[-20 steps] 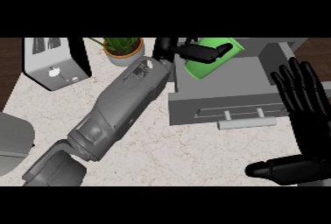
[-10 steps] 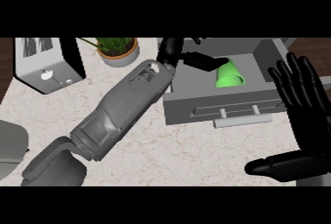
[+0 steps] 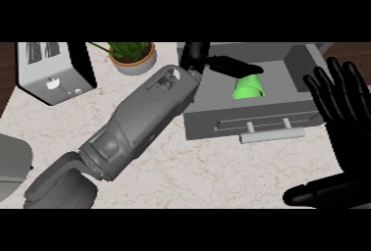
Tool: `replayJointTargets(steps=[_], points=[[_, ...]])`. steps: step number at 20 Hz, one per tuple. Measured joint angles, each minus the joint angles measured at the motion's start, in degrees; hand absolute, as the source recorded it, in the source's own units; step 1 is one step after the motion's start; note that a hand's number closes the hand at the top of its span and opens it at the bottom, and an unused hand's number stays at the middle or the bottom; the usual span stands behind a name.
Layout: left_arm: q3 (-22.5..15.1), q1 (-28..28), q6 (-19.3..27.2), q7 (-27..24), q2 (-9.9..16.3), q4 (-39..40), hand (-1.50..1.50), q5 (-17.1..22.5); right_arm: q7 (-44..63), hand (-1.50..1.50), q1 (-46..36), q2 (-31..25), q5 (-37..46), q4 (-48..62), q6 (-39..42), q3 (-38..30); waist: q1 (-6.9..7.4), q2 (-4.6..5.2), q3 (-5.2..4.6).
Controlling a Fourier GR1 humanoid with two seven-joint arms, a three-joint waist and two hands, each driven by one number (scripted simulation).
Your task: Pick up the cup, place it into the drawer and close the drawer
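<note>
Cup [image 3: 249, 87] green, lying on side inside open drawer [image 3: 250, 117], nothing holding it. My left hand [image 3: 217, 62] just above, fingers [image 3: 239, 67] straight and relaxed over cup's top, not wrapped round it. My right hand [image 3: 340, 127] at right edge, resting, fingers spread upward. Toaster [image 3: 54, 71] and potted plant [image 3: 132, 55] on bench [image 3: 217, 171].

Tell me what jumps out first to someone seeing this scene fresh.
The bright green cup lying on its side inside the open grey drawer, upper right of the counter. The left hand hovers just above it at the end of a long grey forearm, while the right hand rests open at the right edge.
</note>
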Motion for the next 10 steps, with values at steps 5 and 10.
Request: replayJointTargets(steps=[5, 10], points=[[2.1, 0.4, -1.5, -3.7, 0.0, -3.4, -1.50, 3.7, 1.3, -1.50, 1.2, -0.4, -2.5, -0.9, 0.5, -1.0, 2.14, -0.57, -0.03], [4.8, 2.5, -2.2, -3.7, 0.3, -6.9, -1.50, 4.9, 1.8, 1.50, 2.4, -2.7, -4.7, -2.2, 2.9, -2.6, 4.47, -1.15, -0.05]])
